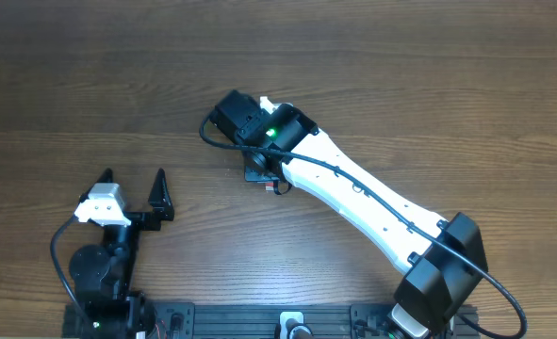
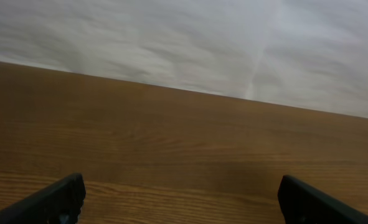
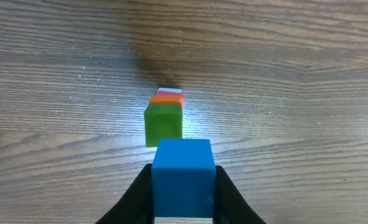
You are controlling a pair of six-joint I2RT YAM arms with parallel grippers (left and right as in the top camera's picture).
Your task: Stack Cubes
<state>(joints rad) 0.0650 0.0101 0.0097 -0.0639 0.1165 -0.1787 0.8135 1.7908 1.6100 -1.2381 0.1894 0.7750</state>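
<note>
My right gripper (image 3: 182, 186) is shut on a blue cube (image 3: 182, 174), held above the table. Just beyond it stands a stack seen from above: a green cube (image 3: 164, 126) on top, an orange cube (image 3: 166, 98) under it, and a sliver of a red one (image 3: 170, 91) below that. The blue cube hangs beside the stack and higher, not touching it. In the top view the right arm's wrist (image 1: 262, 141) covers the stack, with only a red corner (image 1: 278, 186) peeking out. My left gripper (image 1: 133, 179) rests open near its base, with nothing between its fingers (image 2: 53, 202).
The wooden table (image 1: 429, 85) is bare all around the stack. A black cable (image 1: 217, 141) loops off the right wrist. In the left wrist view, a pale wall (image 2: 184, 43) rises behind the table's far edge.
</note>
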